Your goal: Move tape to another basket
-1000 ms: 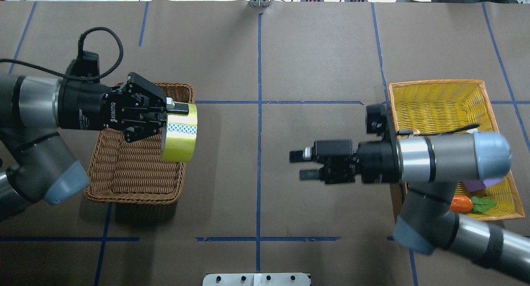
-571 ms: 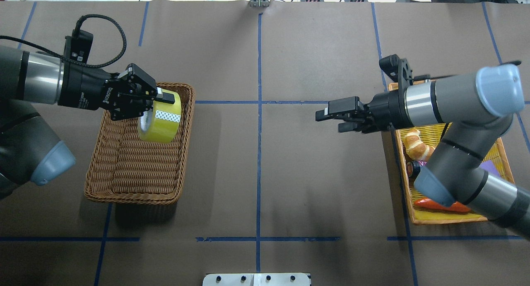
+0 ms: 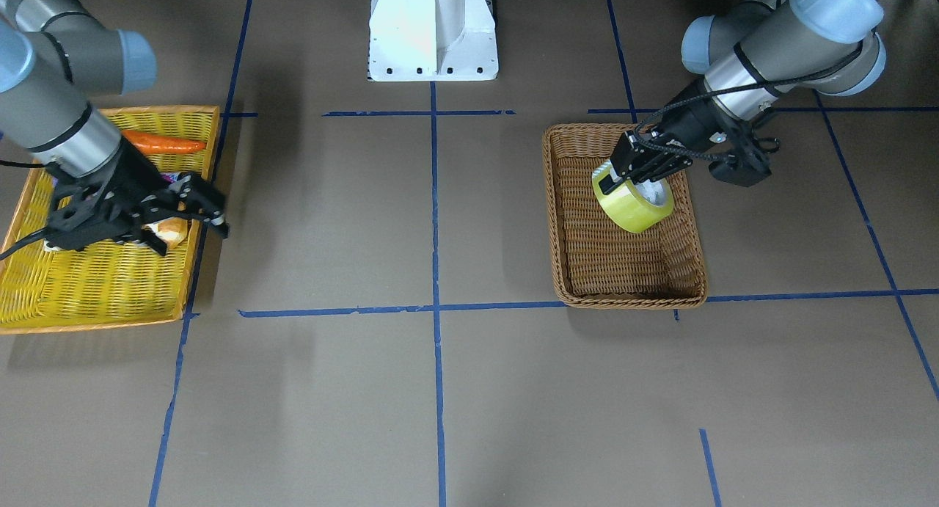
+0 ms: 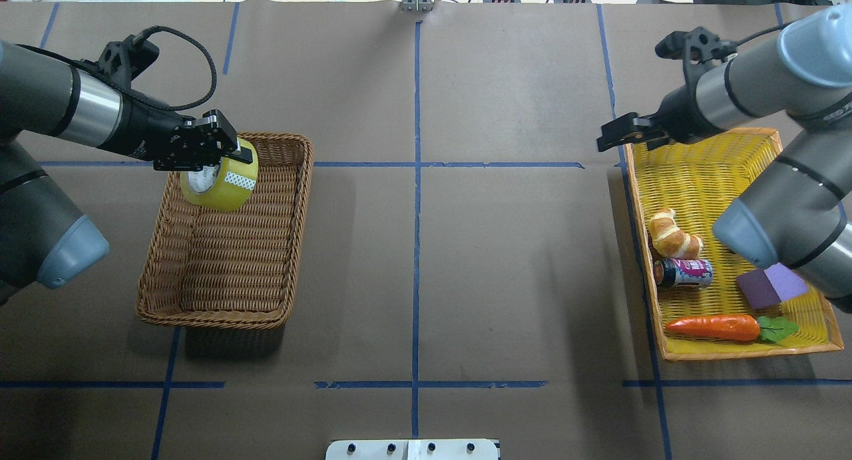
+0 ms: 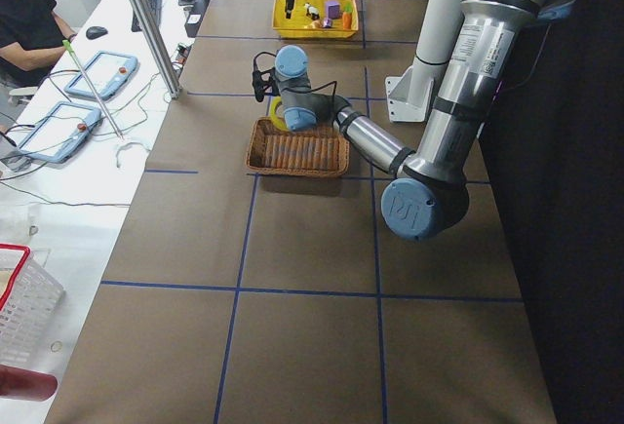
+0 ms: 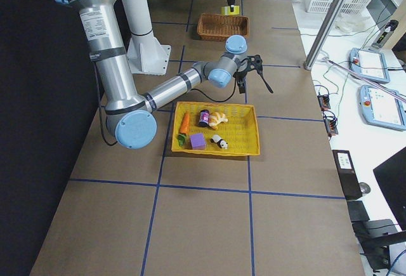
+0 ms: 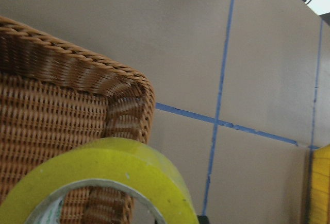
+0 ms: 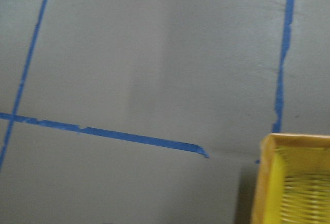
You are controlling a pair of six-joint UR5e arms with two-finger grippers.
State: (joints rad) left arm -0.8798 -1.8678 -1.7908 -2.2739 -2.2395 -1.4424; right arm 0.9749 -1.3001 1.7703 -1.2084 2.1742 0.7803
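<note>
Overhead exterior shows the left gripper, clamped on the tape, swung from the basket's right rim to over its far end, seemingly lower, while the empty, spread right gripper has retreated to the tray, so release looks next.

My left arm stretches forward, wrist tipped down, with my left gripper clamped on the tape hanging just under the jaws. My right gripper points toward it, fingers parted, elbow bent.
</note>
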